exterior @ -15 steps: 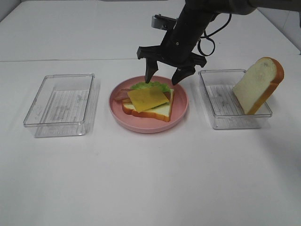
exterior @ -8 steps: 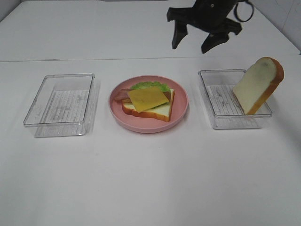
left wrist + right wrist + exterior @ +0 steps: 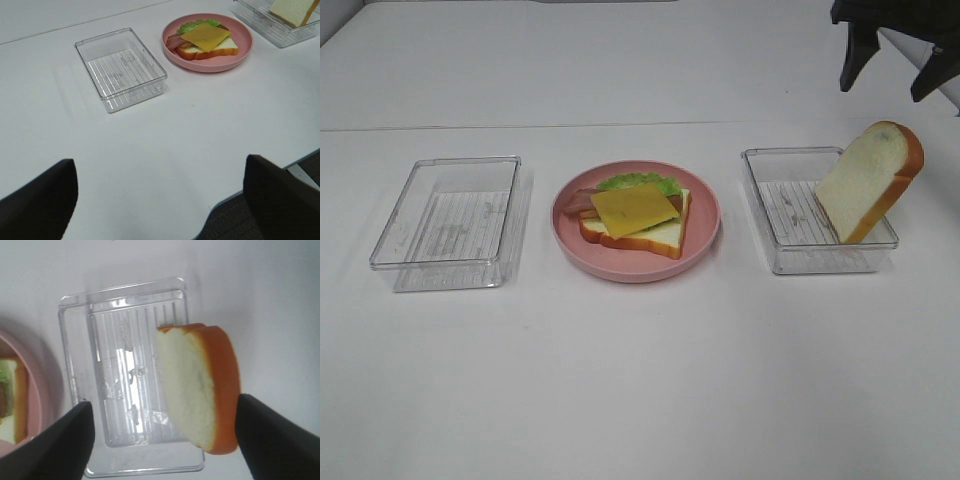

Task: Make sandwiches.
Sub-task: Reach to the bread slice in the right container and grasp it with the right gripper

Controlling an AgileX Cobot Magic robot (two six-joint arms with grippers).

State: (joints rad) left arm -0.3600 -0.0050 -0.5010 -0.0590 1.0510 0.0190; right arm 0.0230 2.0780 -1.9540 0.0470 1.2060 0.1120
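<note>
Right gripper (image 3: 888, 72) raised above leaning bread slice (image 3: 869, 181), jaws spread, empty; left gripper (image 3: 160, 195) open.

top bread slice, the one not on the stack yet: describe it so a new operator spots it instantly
On the white table, find the clear tray to the right of the pink plate. The loose bread slice stands tilted in it, leaning on the tray's right wall. Unlike the slice on the plate, it carries no cheese, lettuce or bacon.

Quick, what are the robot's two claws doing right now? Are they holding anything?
Left gripper: open, holding nothing.
Right gripper: open, holding nothing, above the bread slice leaning in the tray.
</note>
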